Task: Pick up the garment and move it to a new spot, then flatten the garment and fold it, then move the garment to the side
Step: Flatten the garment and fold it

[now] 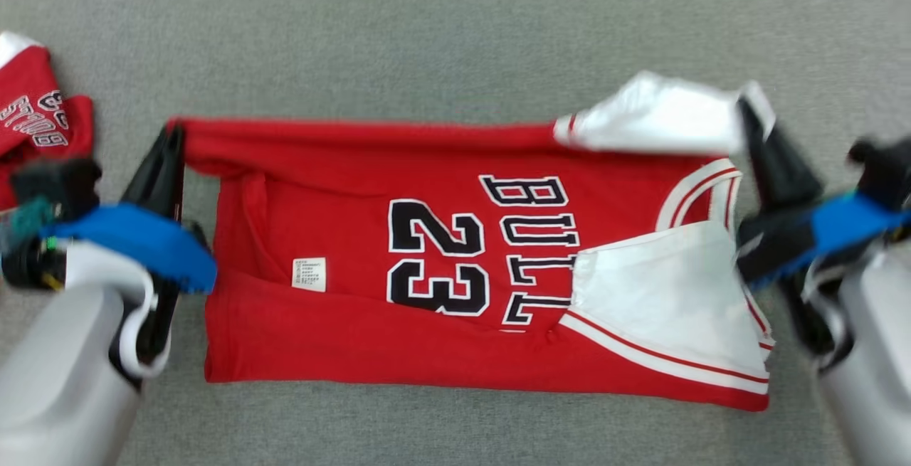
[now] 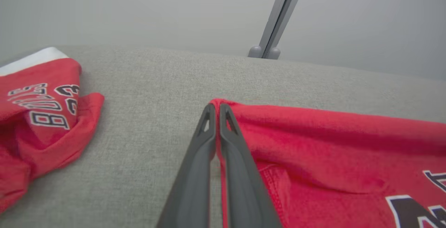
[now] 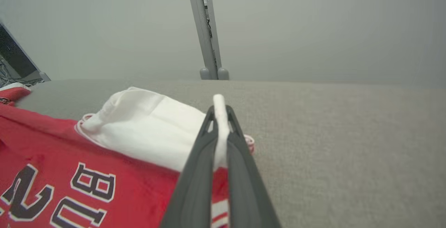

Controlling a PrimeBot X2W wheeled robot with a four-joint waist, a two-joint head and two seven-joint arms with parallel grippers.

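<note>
Closest to you, the pale left forearm (image 1: 57, 373) sits just off the jersey's (image 1: 441, 352) left end, and the right forearm (image 1: 872, 352) just off its right end. The jersey lies spread lengthwise across the grey cloth surface (image 1: 455, 39), red side up. Its near edge lies flat on the cloth. On its middle you can read the black, white-edged "23" and "BULL", turned sideways. A small white label (image 1: 309, 274) sits toward its left end, and a white panel (image 1: 662, 295) with red and white trim covers its right end.

Farther along, the left gripper (image 1: 174, 140) is at the jersey's far left corner. In the left wrist view its fingers (image 2: 230, 141) are pressed together, with the red corner of the jersey (image 2: 331, 141) pinched between their tips. The right gripper (image 1: 751, 114) is at the jersey's far right corner. In the right wrist view its fingers (image 3: 240, 151) are closed on a strip of white fabric that pokes up between the tips. A white flap (image 3: 150, 127) spreads from there back over the red cloth. The jersey's far edge runs in a straight line from one gripper to the other, and in the head view the white flap (image 1: 655, 121) looks raised off the cloth there, though that part is blurred.

Off the jersey's left end, well apart from it, a second red garment (image 1: 35, 117) with the same lettering lies crumpled. Beyond the jersey's far edge there is bare grey cloth, then a grey post (image 2: 278, 15) against a pale wall.
</note>
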